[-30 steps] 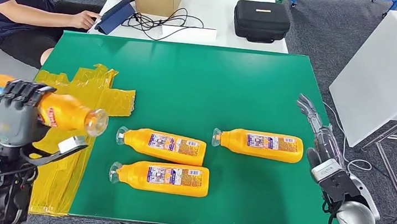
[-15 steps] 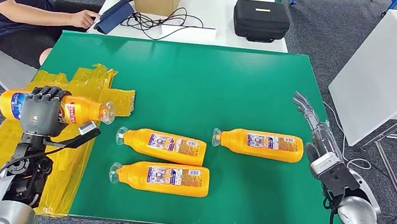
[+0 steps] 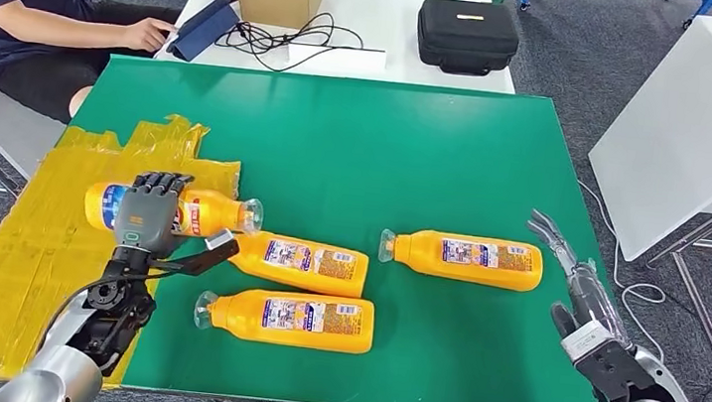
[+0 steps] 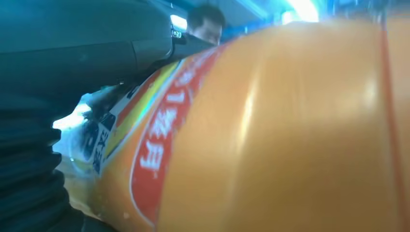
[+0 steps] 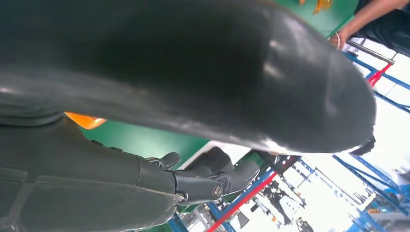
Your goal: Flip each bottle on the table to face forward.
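A: L arm?
B: Comes up from lower left, forearm raised. Left robot hand (image 3: 148, 219) wrapped over a bottle (image 3: 171, 210) held sideways, dark fingers (image 3: 159, 181) curled across its top, thumb sticking out twd the cap side.
A: R arm?
B: Low at right. Right robot hand (image 3: 573, 279) holds nothing, fingers straight, spread, pointing fwd & up.

We note the left hand (image 3: 150, 214) covers the middle of its held bottle (image 3: 211, 212), hiding that label. In the left wrist view the bottle (image 4: 290, 130) is blurred and its print unreadable. The other bottles' labels (image 3: 298, 255) are too small to read.
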